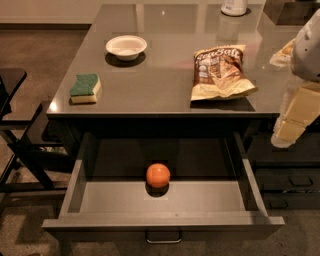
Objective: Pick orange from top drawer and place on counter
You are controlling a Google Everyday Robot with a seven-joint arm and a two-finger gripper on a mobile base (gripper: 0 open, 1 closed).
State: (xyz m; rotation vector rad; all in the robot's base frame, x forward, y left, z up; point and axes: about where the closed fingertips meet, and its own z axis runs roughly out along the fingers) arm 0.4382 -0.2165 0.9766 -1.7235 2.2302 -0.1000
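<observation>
The orange (158,175) lies in the middle of the open top drawer (162,219), on its grey floor. The drawer is pulled out wide below the counter (160,85), its metal pull handle at the front. My gripper (288,131) hangs at the right edge of the view, beside the counter's right front corner and above the drawer's right wall. It is well to the right of the orange and higher than it, and nothing shows in it.
On the counter lie a white bowl (126,46), a green-and-yellow sponge (85,88) and a chip bag (221,72). A white container (234,7) stands at the back. Darker drawers (290,182) are at the right, a black chair (15,125) at the left.
</observation>
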